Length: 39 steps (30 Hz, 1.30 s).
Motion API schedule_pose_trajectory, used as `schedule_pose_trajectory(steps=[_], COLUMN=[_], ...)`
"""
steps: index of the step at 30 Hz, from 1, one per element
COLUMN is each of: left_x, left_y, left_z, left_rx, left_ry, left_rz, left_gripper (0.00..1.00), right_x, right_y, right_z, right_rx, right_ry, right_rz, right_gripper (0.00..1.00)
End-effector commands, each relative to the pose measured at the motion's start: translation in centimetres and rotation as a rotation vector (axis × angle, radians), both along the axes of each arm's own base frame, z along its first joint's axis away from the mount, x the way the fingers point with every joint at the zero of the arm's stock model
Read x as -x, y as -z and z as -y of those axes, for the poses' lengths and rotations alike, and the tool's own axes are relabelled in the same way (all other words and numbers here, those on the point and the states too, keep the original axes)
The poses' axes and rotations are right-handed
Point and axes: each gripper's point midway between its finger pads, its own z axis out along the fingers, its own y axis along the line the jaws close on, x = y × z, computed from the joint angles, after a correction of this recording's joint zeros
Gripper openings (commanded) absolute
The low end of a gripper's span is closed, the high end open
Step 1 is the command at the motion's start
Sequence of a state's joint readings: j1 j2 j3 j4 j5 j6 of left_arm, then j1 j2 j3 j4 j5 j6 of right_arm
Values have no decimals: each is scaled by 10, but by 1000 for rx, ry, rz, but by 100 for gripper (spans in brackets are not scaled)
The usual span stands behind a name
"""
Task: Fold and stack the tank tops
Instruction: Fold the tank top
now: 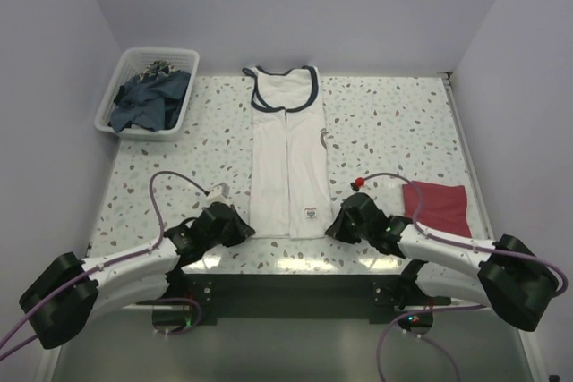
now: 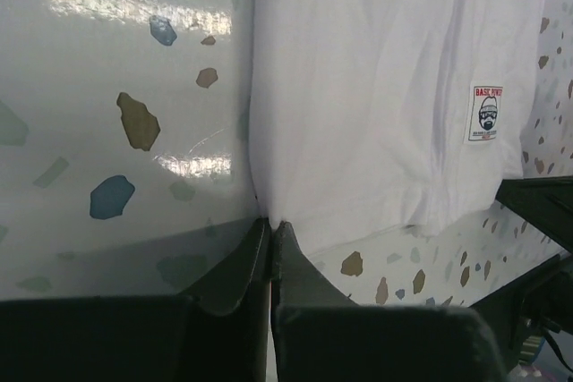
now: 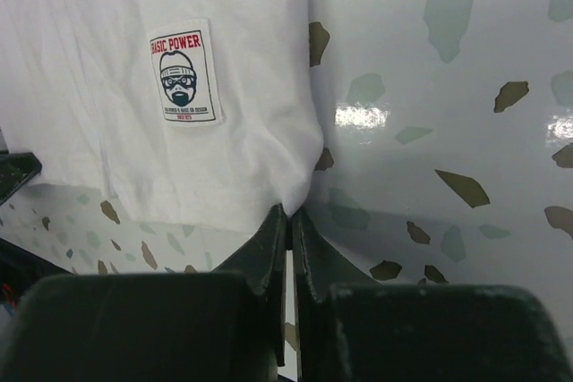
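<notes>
Left jaws and right jaws each pinch a near hem corner of the white top [image 1: 286,158], lying mid worktop [image 1: 394,123]. Lift both evenly, keep the hem taut, and carry it far toward the neckline.

Bright, even overhead light; white glare on glossy table [image 2: 134,6] in all 3 views; soft shadows

Table [image 1: 394,131]: pale terrazzo-pattern top with grey, blue and brown flecks, glossy, walled on three sides. Lying on it: one white tank top [image 1: 286,158], navy-trimmed, folded to a long narrow strip down the middle, neck at the far edge and hem with a small printed label at the near edge. Also one dark red tank top [image 1: 437,206], folded flat, near right; one white plastic basket [image 1: 107,106], far left corner.
</notes>
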State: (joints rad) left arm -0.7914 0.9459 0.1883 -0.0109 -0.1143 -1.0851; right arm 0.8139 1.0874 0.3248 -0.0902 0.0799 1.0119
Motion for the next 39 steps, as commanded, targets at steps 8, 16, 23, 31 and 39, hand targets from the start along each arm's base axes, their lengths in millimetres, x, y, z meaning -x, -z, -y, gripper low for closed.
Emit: schedule_pose_trajectory(steps=[8, 16, 23, 31, 39], left_x=[64, 126, 135, 78, -8], left_y=[18, 3, -32, -82, -116], left_z=[-13, 6, 20, 31, 25], left_rx=[-119, -118, -112, -71, -88], left_ry=[61, 134, 131, 47, -44], left_rz=[-199, -283, -232, -38, 105], left_gripper=[0, 0, 0, 0, 0], right_x=[47, 112, 113, 54, -19], right_y=[3, -9, -52, -97, -113], right_z=[25, 16, -9, -25, -40], right_rx=[178, 166, 235, 197, 207], right_ry=[-99, -198, -221, -182, -153], right_rz=[-37, -24, 114, 219, 259], right_gripper=[0, 0, 0, 0, 0])
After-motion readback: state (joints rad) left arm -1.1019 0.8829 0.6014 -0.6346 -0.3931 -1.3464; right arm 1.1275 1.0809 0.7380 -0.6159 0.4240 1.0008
